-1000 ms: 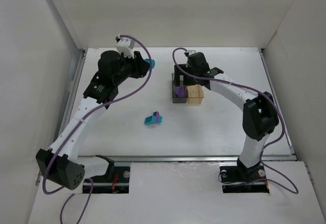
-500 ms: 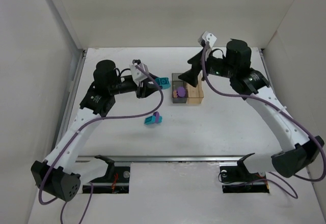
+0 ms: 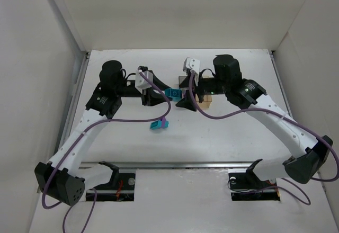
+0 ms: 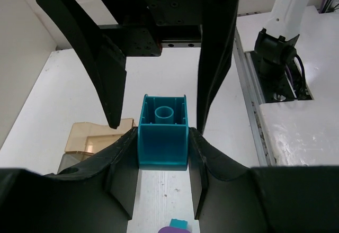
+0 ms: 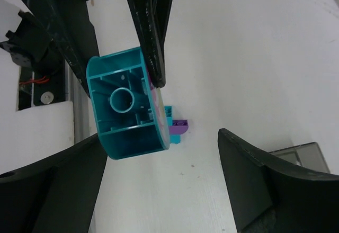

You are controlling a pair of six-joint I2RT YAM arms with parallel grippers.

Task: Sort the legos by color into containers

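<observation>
My left gripper is shut on a teal brick and holds it in the air over the table's middle. My right gripper faces it, wide open, its fingers on either side of the brick's far end. In the right wrist view the brick's hollow underside lies between my open right gripper's jaws, close to the left one. A teal and purple lego cluster lies on the table. The amber bin and the grey bin stand behind the right gripper, mostly hidden in the top view.
White walls close in the table at the left, back and right. A metal rail runs along the near edge. Purple cables loop off both arms. A corner of the grey bin shows at the right wrist view's right edge.
My left gripper has carried the teal brick right toward the bins. My right arm has swung left and up from above the bins and now faces the brick with open jaws.
</observation>
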